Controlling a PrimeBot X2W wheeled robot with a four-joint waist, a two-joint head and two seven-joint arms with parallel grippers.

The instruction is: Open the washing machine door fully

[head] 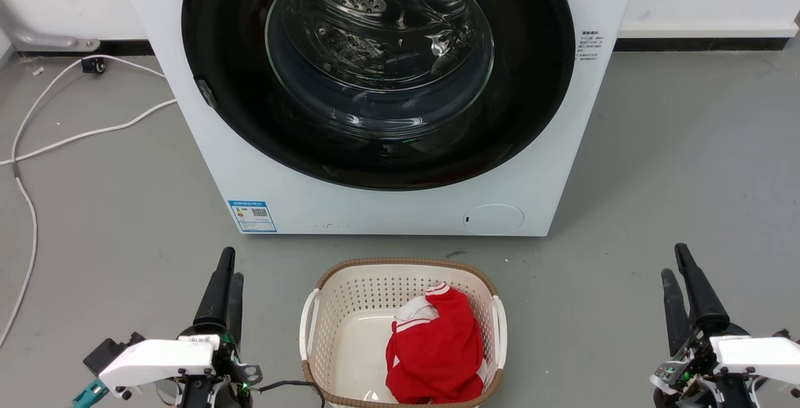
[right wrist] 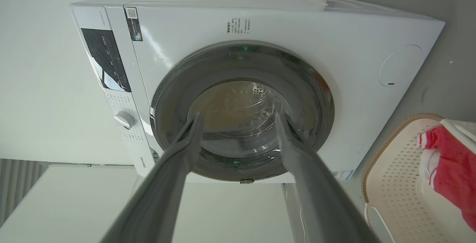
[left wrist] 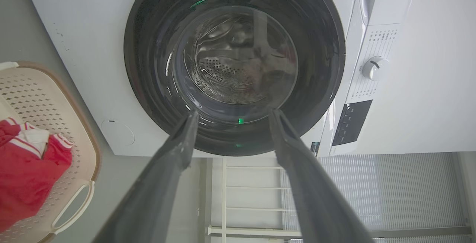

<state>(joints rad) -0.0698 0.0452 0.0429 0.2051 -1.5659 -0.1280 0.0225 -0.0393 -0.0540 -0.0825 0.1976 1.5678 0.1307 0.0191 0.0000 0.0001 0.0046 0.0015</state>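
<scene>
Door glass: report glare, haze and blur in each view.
Head view: the door is sharp, white highlights streak its glass, and the drum holes are readable through it. Left wrist view: the door is glossy black with green light specks reflected on it, and the left gripper is blurred up close. Right wrist view: the door is washed to a hazy grey with a brownish sheen on the glass, and the right gripper is soft.

The grey floor (head: pixel 656 164) carries the washing machine (head: pixel 350 208). A beige laundry basket (head: pixel 375 295) sits just in front of it, and white cables (head: pixel 125 125) trail at its left.
</scene>
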